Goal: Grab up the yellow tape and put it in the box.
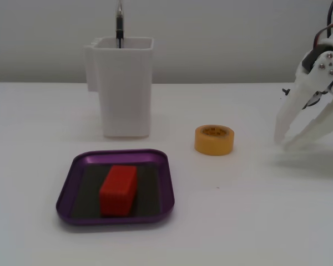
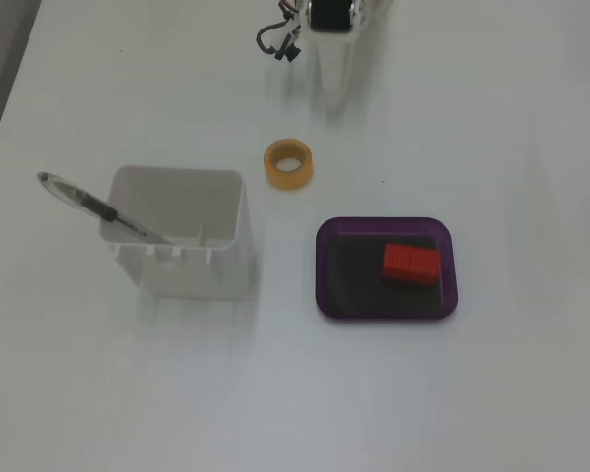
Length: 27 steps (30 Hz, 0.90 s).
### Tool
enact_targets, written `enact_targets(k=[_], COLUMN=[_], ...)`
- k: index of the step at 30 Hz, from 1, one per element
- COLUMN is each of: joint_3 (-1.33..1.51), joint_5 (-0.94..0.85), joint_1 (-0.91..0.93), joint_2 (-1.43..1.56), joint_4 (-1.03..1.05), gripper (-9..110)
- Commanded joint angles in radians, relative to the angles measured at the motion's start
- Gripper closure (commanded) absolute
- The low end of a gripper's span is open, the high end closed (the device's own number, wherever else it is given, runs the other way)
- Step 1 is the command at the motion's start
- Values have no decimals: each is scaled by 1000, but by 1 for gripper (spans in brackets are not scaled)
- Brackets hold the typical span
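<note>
The yellow tape (image 1: 214, 139) (image 2: 288, 163) lies flat on the white table, hollow centre up, between the white container and the arm. The box (image 1: 72, 172) (image 2: 326, 300), a shallow purple tray with a dark floor, holds a red block (image 1: 119, 189) (image 2: 411, 264). My white gripper (image 1: 284, 141) (image 2: 334, 93) hangs just above the table at the right edge of a fixed view, well to the right of the tape. Its fingers are closed together and hold nothing.
A tall white container (image 1: 125, 86) (image 2: 182, 231) with a pen (image 1: 120, 25) (image 2: 93, 206) in it stands behind the box. Black cables (image 2: 278, 41) trail beside the arm's base.
</note>
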Motion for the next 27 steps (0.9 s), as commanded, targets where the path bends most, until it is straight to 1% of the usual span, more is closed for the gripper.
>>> enact_targets(k=[1,20,27], joint_3=[8,-11,-209], joint_5=[-8,-8,-9], joint_1=[-5,5,9], joint_2=[55,55,44], joint_4=[-18,-18,-18], gripper=[100,100,100])
